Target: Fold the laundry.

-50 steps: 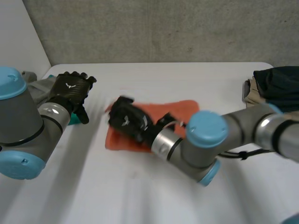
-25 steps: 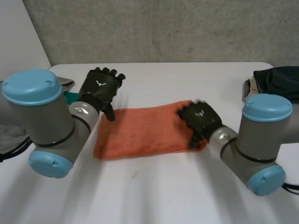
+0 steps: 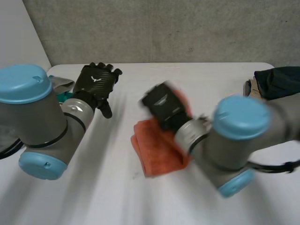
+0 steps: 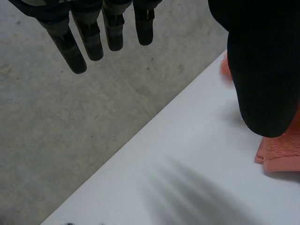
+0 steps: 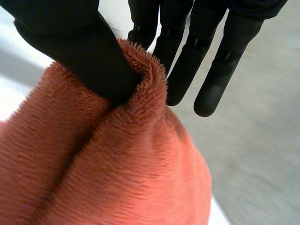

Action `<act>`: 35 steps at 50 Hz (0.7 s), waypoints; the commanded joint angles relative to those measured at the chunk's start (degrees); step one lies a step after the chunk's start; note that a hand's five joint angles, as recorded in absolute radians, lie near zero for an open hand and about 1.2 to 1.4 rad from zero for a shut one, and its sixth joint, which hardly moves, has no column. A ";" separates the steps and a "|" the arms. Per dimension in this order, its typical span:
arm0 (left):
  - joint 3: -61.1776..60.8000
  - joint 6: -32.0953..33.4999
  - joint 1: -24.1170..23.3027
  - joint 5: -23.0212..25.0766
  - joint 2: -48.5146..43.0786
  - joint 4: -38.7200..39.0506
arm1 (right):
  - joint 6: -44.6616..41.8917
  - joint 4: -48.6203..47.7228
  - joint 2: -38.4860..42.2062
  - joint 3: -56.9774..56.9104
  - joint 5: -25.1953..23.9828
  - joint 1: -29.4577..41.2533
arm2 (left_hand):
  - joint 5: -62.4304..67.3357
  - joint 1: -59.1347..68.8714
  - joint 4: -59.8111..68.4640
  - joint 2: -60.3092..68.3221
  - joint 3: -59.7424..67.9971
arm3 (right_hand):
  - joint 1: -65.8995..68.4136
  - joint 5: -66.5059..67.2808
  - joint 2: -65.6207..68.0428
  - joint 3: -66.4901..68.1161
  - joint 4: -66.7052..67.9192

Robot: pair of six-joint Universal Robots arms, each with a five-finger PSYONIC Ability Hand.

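The right hand (image 3: 164, 107) is pinching a fold of the orange towel (image 3: 157, 147). In its wrist view the thumb (image 5: 82, 44) is pressing the pile against the fingers (image 5: 187, 61), and a ridge of cloth is bunching up between them. From that pinch the towel is draping down under the palm. In the head view the hand is sitting over the towel's far end, while the rest is lying doubled and rumpled near the middle of the white desk (image 3: 93, 187), its right side tucked under the right arm.

The left hand (image 3: 96, 84) is hovering well apart from the towel, off to its left near the desk's far left corner. It is holding nothing: its fingers (image 4: 77, 51) are hanging straight and loose, with the thumb (image 4: 262, 70) standing apart from them. In the left wrist view a corner of the towel is showing just past that thumb, flat on the desk. The fingertips are pointing out beyond the desk's edge, over a grey concrete surface (image 4: 70, 140).

Dark clothes (image 3: 279, 79) are lying at the desk's far right edge, with something tan (image 3: 251, 89) just beside them. A grey cloth (image 3: 58, 83) and a bit of teal (image 3: 60, 96) are peeking out beside the left arm — too little of either is showing to tell more.
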 commanded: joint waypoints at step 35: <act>18.95 -20.33 -17.24 -15.66 -20.52 -15.71 | 25.00 35.18 9.95 -18.31 -6.70 -15.39 | -2.54 -1.11 -1.47 -1.71 -1.80 | -53.92 -58.19 -57.35 -58.14 -58.59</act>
